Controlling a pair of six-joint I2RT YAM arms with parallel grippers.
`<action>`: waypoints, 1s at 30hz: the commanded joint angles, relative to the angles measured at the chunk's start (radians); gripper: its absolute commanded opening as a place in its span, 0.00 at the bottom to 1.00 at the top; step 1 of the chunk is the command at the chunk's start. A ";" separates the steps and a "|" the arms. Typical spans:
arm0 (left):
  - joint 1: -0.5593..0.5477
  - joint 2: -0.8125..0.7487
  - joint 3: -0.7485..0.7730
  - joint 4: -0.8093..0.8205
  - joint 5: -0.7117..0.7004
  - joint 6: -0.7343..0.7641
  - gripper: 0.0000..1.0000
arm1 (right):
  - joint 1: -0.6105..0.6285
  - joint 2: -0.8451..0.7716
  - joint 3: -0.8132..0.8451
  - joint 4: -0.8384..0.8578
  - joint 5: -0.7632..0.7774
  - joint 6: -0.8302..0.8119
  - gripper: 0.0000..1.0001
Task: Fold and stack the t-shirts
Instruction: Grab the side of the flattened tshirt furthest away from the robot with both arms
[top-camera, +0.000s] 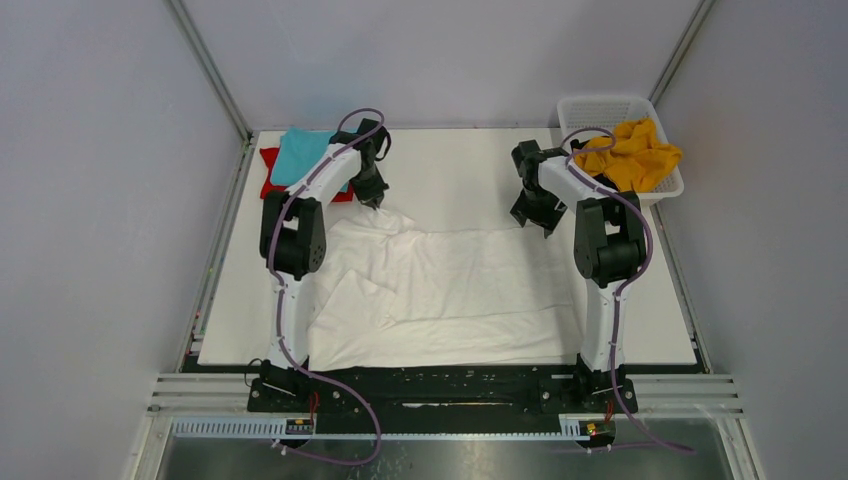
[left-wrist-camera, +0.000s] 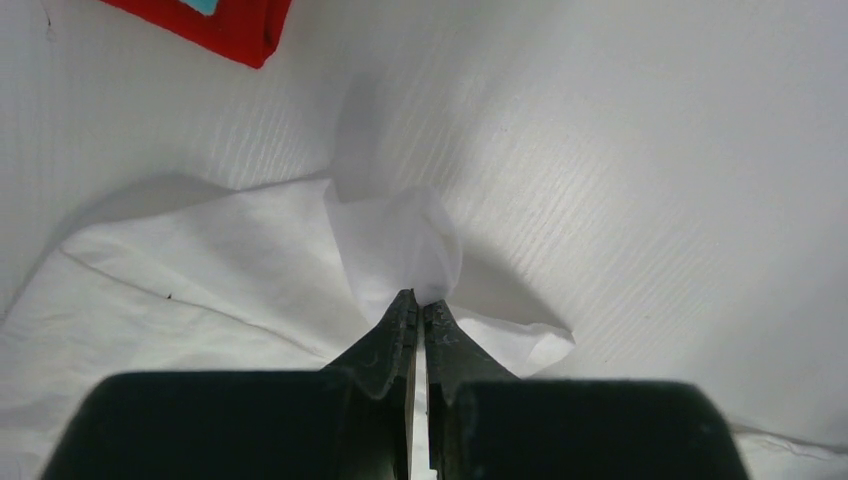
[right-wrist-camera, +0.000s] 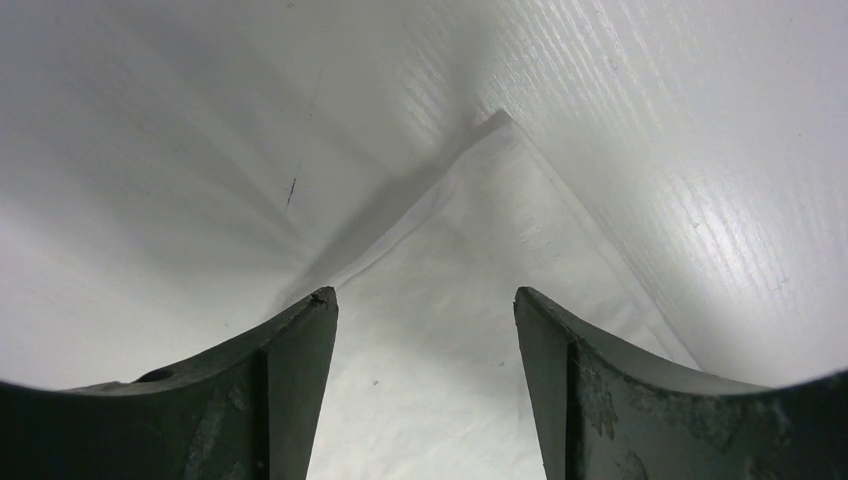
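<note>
My left gripper (left-wrist-camera: 420, 302) pinches a limp fold of the white t-shirt (left-wrist-camera: 200, 250); my right gripper (right-wrist-camera: 425, 300) gapes, the soft corner just ahead between its jaws, where I'd grab.

White t-shirt (top-camera: 440, 290): spread open and wrinkled across the near and middle part of the table (top-camera: 460, 170), far-left corner drawn up into a small peak, far-right corner lying flat. Red t-shirt (top-camera: 266, 188): folded flat at the table's far-left corner. Teal t-shirt (top-camera: 300, 155): folded, stacked on the red one, with a red margin showing at the left and near sides. Mustard-yellow t-shirt (top-camera: 635, 155): unfolded, crumpled in a heap at the table's far-right corner.
</note>
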 joint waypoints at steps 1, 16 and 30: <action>-0.003 -0.090 -0.016 -0.006 -0.015 0.024 0.00 | 0.015 -0.017 -0.001 0.042 0.000 -0.126 0.73; -0.002 -0.153 -0.100 0.067 0.013 0.045 0.00 | -0.154 -0.212 -0.172 0.279 -0.660 -1.466 0.76; -0.003 -0.177 -0.105 0.072 -0.006 0.062 0.00 | -0.184 0.089 0.175 -0.130 -0.576 -1.690 0.71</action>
